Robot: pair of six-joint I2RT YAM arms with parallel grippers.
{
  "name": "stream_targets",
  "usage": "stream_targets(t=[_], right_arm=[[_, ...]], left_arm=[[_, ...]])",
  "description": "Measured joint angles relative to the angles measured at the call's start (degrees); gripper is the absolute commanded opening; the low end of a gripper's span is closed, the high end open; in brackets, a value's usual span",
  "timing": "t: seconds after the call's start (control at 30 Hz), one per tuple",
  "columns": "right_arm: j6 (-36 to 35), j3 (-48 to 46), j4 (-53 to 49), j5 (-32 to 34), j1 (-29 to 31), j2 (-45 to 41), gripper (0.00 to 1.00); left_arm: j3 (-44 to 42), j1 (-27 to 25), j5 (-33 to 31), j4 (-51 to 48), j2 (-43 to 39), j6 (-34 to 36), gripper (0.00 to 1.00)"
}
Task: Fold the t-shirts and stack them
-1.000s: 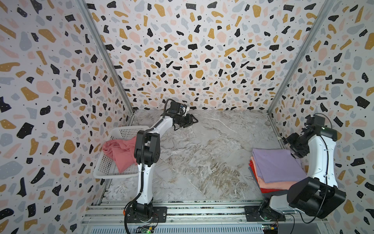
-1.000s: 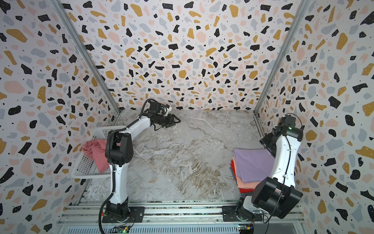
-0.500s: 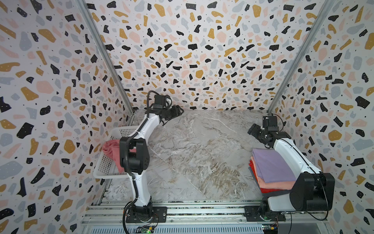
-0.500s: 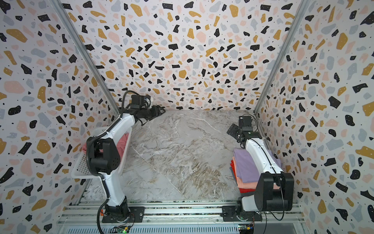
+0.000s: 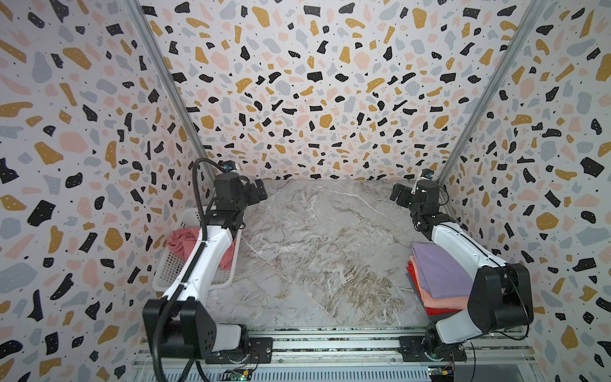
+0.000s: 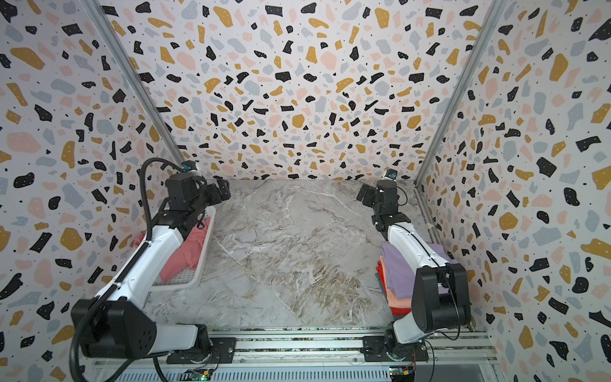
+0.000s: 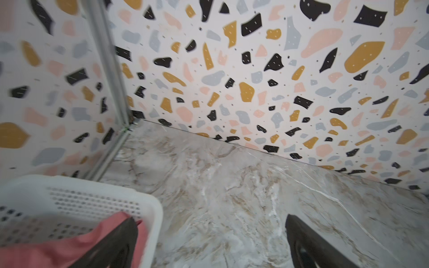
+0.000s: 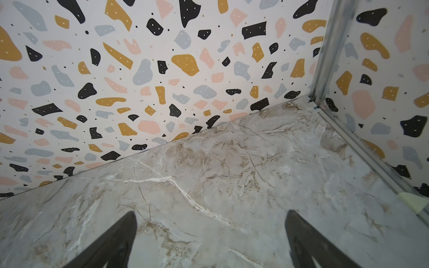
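**Left end effector (image 5: 259, 193) and right end effector (image 5: 398, 195) spread wide, nothing held**

Both are seen in both top views near the back wall (image 5: 314, 99), well apart from each other, each close to its own far corner of the marbled surface (image 5: 314, 251). The jaws of the left one are opened wide. In the left wrist view its two dark fingers (image 7: 116, 241) are shown far apart, one overlapping the corner of the white perforated basket (image 7: 92, 199) and the other over bare surface, and no cloth is gripped. The jaws of the right one are likewise parted, and in the right wrist view only bare surface and wall are framed between them.

A rose pink t-shirt (image 5: 180, 243) is found crumpled inside the basket, which is set along the left wall. Part of it is hidden in the top views by the white link of the left arm (image 5: 205, 261).

Four folded t-shirts are stacked at the right edge of the surface, towards the front. The lilac t-shirt (image 5: 436, 268) is laid on top and the peach t-shirt (image 5: 439, 301) is seen beneath it. The red t-shirt (image 5: 439, 311) lies next, with a dark grey one at the bottom, only their edges showing. The far right part of the stack is covered by the right arm (image 5: 463, 248).
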Motion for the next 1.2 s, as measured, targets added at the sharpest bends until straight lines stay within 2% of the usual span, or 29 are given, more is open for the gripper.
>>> stream_targets(t=[0.1, 0.2, 0.33, 0.53, 0.67, 0.87, 1.07, 1.2], right_arm=[[-1.66, -4.11, 1.62, 1.60, 0.00, -2.36, 0.99], [-4.00, -8.24, 3.34, 2.19, -0.09, -4.28, 0.99], [-7.80, -14.14, 5.60, 2.32, -0.07, -7.96, 0.99], [-13.94, -24.44, 14.19, 2.86, -0.07, -15.37, 0.99], [-16.57, -26.86, 15.91, 3.69, -0.13, -16.59, 0.99], [-17.92, -30.29, 20.17, 5.99, -0.31, -16.55, 0.99], [-17.90, -31.06, 21.75, 8.68, -0.76, -14.71, 0.99], [-17.57, -30.45, 21.64, 10.21, -1.03, -12.52, 0.99]], left_arm=[[-10.49, 0.11, -5.29, 9.11, -7.85, 2.58, 1.00], [-19.91, 0.11, -9.64, 18.03, -10.43, 4.68, 1.00], [-30.80, 0.11, -14.29, 27.58, -8.50, 5.01, 1.00], [-39.78, 0.13, -18.60, 41.88, -1.44, 4.79, 1.00], [-42.62, 0.37, -19.58, 50.75, 4.00, 4.87, 1.00], [-41.35, 0.42, -20.06, 61.72, 11.91, 8.00, 1.00], [-40.35, 0.42, -16.81, 66.90, 17.59, 8.31, 1.00], [-40.57, 0.42, -14.21, 67.19, 17.49, 7.17, 1.00]])
